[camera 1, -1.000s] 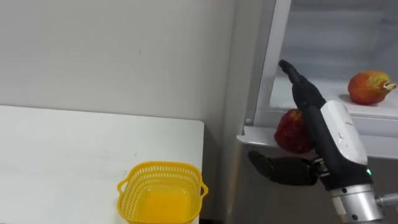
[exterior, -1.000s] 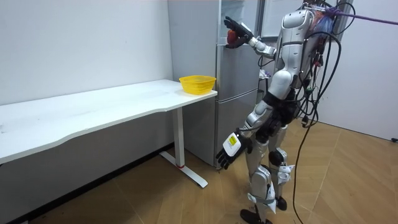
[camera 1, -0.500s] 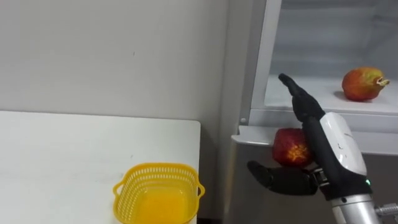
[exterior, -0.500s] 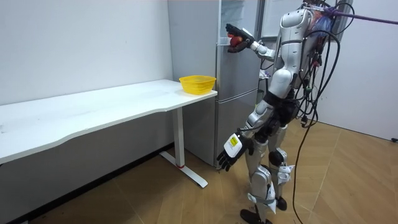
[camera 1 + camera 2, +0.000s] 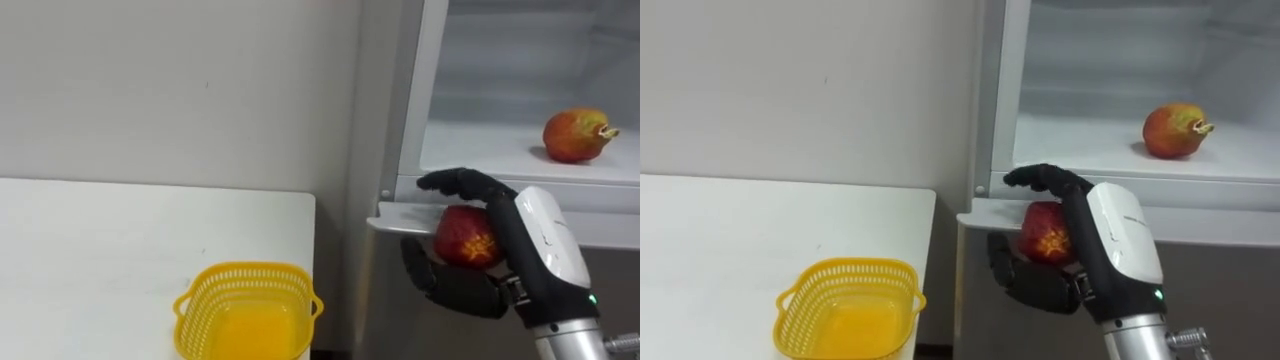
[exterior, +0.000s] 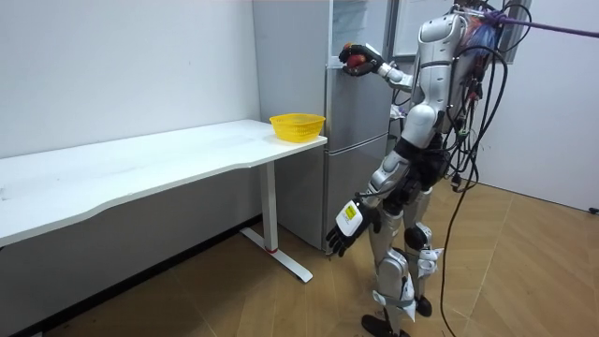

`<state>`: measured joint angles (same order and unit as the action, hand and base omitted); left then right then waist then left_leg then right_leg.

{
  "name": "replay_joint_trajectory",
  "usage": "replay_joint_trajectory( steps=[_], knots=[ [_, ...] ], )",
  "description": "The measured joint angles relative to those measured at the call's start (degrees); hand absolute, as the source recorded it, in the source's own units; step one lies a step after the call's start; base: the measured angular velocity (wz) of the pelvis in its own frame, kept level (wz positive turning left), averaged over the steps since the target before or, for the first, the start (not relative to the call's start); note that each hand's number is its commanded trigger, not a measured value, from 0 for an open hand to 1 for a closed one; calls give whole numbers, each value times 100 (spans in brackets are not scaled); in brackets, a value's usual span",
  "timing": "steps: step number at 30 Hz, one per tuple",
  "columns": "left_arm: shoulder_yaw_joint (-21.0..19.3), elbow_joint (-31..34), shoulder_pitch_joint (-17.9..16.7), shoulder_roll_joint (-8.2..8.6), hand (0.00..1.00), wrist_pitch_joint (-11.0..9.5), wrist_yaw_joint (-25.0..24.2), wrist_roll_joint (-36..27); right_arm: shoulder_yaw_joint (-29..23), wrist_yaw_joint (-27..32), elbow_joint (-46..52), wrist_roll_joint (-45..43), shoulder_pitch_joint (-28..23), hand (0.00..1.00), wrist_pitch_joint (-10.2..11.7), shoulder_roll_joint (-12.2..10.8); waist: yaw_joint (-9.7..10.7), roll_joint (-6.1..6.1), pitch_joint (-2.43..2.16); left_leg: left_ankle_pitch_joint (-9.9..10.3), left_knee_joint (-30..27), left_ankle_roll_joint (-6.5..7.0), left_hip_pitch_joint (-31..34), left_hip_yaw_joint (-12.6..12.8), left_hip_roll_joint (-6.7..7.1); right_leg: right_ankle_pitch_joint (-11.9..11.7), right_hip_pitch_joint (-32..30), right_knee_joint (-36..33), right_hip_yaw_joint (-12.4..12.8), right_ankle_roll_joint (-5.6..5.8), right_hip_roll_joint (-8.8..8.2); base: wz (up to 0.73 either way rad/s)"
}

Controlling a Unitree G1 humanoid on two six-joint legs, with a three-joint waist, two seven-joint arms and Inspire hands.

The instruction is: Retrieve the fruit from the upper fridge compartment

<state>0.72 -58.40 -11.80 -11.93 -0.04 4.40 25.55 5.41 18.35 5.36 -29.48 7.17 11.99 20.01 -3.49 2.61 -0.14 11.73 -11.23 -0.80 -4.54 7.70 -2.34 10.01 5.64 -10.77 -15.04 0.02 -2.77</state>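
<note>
Right hand [image 5: 470, 292] curls round the red fruit [image 5: 462, 236] at the fridge shelf [image 5: 480, 152] edge — firm, round, probably slick — best cupped around its middle.

Yellow basket [image 5: 250, 270] on white table [image 5: 100, 250], near corner.

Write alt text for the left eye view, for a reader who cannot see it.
The robot's right hand is closing round a red fruit, fingers curling over it, just outside the open upper fridge. A second red fruit lies on the white shelf inside, and a yellow basket stands on the white table to the left.
</note>
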Motion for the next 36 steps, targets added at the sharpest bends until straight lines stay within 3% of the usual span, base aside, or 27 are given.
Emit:
replay_joint_trajectory(
  steps=[15,27,30,32,34,36],
  knots=[
    [8,2,7,-1,0,-11,-2,18,-217,67,95,47,28,100,151,-8,-16,-1,5,0,49,0,-5,5,0,-1,0,7,-7,2,2,0],
    [93,1,51,59,0,-36,-8,-13,-64,-42,506,237,-18,100,108,-201,-42,-63,67,-2,95,-4,10,8,-4,-2,-39,12,64,3,25,-1],
    [158,-3,164,61,0,-53,-8,-15,100,-56,837,230,-16,100,117,-219,-116,-47,42,-14,83,-13,93,5,-7,-2,-140,-2,76,3,30,-3],
    [178,-104,267,63,0,-223,-5,-17,194,-87,1026,230,42,100,132,-267,-198,12,9,-29,85,-17,99,2,-6,-2,-158,1,79,2,31,0],
    [187,-147,287,68,0,-265,-5,-18,289,-110,1131,241,50,100,133,-305,-269,53,-12,-29,82,-17,87,-1,-6,-2,-148,6,87,2,32,-2],
    [200,-147,299,65,0,-267,-4,-25,385,-123,1191,235,59,100,132,-331,-316,81,-13,-29,79,-17,82,-5,-2,-2,-146,12,80,2,29,2]
  ],
)
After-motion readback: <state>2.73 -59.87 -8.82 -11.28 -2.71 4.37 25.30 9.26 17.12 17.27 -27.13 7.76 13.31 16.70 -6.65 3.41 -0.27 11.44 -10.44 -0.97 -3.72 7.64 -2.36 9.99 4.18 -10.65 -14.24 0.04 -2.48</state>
